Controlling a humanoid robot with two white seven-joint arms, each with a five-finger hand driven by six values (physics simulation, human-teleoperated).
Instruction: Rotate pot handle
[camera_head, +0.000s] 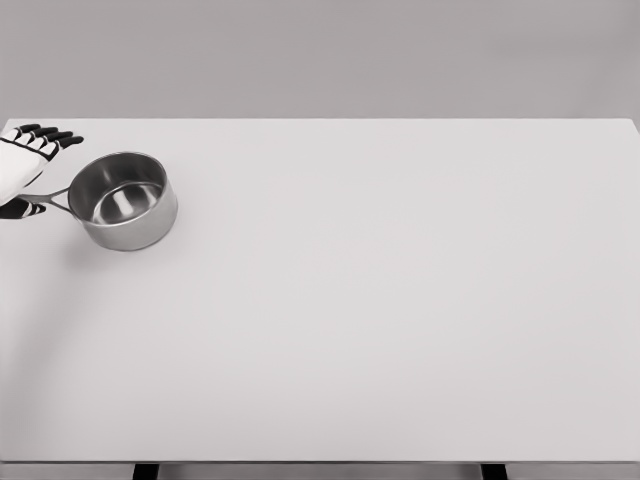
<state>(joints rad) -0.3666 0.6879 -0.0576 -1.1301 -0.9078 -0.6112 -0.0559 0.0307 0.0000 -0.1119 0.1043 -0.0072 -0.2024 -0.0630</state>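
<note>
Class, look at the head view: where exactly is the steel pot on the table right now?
The steel pot sits upright near the far left of the white table, its handle pointing left toward the left hand at the picture's edge.

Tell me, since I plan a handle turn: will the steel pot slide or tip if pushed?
The pot looks wide, low and empty, so probably slides rather than tips. Its shiny metal on the smooth table suggests easy pivoting. The left hand is at its handle.
</note>
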